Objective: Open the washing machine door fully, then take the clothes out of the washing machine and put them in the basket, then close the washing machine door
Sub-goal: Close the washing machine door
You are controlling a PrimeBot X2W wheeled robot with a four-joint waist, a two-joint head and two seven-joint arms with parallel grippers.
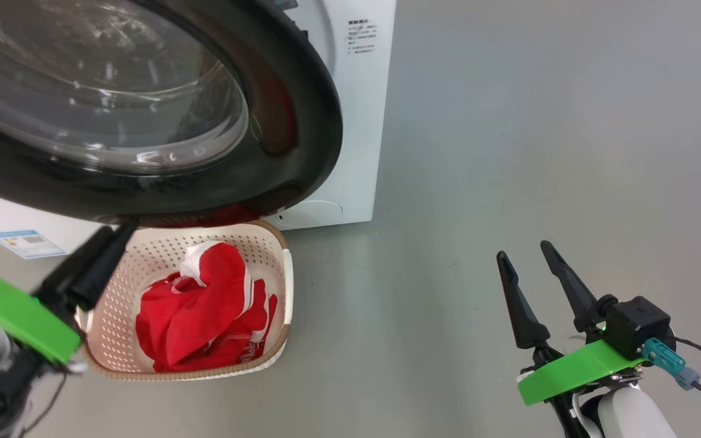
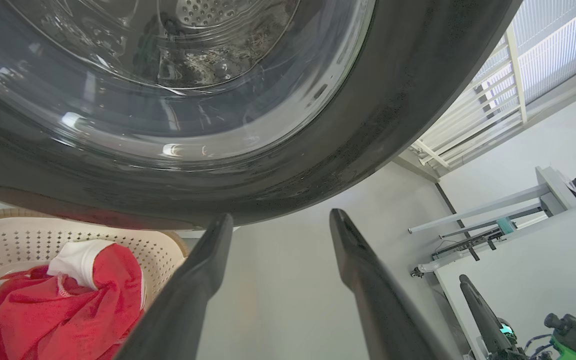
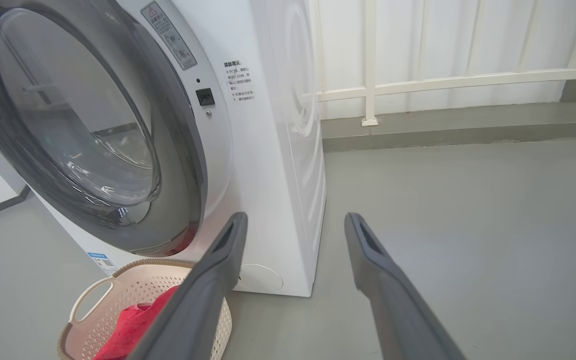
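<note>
The washing machine door (image 1: pixel 302 121), black-rimmed with a glass bowl, stands close to the white washing machine (image 1: pixel 356 121), whose latch socket shows beside the rim. In the right wrist view the door (image 3: pixel 183 165) hangs over the basket (image 3: pixel 88 295). The cream basket (image 1: pixel 286 267) sits on the floor below it and holds the red clothes (image 1: pixel 204 310). My left gripper (image 1: pixel 118 232) reaches up to the door's lower rim. In its own view the left gripper (image 2: pixel 280 217) is open and empty, just under the door (image 2: pixel 393 75). My right gripper (image 1: pixel 526 254) is open and empty over bare floor at the right.
Grey floor (image 1: pixel 509 152) stretches to the right of the machine. A white railing (image 3: pixel 418 82) and a low kerb run behind it. A grey metal frame (image 2: pixel 493 220) stands by a wall in the left wrist view. A blue label (image 1: pixel 25 242) sits low on the machine.
</note>
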